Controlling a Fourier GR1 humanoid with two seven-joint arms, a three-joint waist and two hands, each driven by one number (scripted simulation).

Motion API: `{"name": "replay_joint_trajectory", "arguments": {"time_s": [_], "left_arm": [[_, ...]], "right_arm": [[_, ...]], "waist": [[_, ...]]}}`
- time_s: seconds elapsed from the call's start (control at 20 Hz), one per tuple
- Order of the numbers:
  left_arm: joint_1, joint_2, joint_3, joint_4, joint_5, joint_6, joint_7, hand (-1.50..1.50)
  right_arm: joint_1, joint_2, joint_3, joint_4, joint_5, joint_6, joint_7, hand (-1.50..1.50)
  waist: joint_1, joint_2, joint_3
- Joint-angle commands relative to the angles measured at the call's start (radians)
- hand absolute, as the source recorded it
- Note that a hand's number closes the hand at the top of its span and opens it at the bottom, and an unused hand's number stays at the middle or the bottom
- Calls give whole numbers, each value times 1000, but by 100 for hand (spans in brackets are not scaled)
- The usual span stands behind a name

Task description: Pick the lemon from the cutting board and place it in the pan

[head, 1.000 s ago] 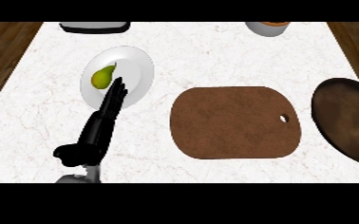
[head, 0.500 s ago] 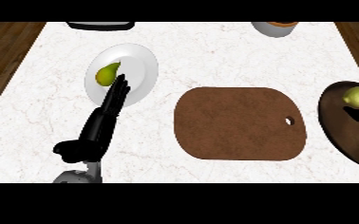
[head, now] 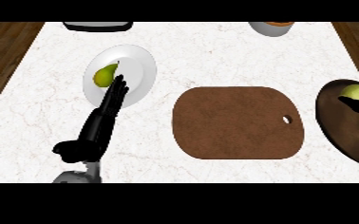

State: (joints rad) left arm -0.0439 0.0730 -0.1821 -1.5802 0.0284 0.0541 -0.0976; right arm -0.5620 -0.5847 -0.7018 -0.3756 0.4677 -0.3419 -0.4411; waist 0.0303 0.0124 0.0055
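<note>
We see the lemon at the far right edge, a yellow-green shape partly cut off by the frame. It lies inside the dark pan, which also runs out of sight on that side. The brown board lies just left of the pan and apart from it, with a small hole near its right edge. Our left hand comes up from the lower left. Its fingers are straight, held together and grasping nothing, while the thumb sticks out to the left, lower down. The fingertips reach over the lower rim of the white plate, ending just beside the green pear that lies on the plate's left half. We cannot tell whether they touch the pear or hover above the plate. The plate sits well to the left of the board on the pale marble counter. At the counter's back edge we see a dark tray on the left and a light cup with an orange inside on the right, both cut off by the view's top.
</note>
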Motion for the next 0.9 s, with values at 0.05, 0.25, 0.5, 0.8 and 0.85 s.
{"name": "replay_joint_trajectory", "arguments": {"time_s": [0.05, 0.25, 0.5, 0.8, 0.85], "left_arm": [[-1, 10, 19, -18, 0, 5, 11, 0], [49, -21, -15, -47, -14, 23, 15, 0], [42, -6, 18, 26, -19, 9, -60, 0], [24, 22, 59, -24, 23, -33, 6, 0], [24, 14, 46, -29, 14, -28, 14, 0]], "right_arm": [[14, -47, -123, 32, -147, 94, -134, -150], [78, -103, -173, 53, -230, 262, -161, -150], [194, -148, -191, 63, -302, 542, -229, -150], [299, -124, -132, -17, -338, 663, -293, -150], [347, -145, -145, 11, -347, 708, -344, -150]], "waist": [[-12, -3, -1], [-25, -10, -3], [-37, -13, -4], [-32, -13, -5], [-32, -13, -5]]}}
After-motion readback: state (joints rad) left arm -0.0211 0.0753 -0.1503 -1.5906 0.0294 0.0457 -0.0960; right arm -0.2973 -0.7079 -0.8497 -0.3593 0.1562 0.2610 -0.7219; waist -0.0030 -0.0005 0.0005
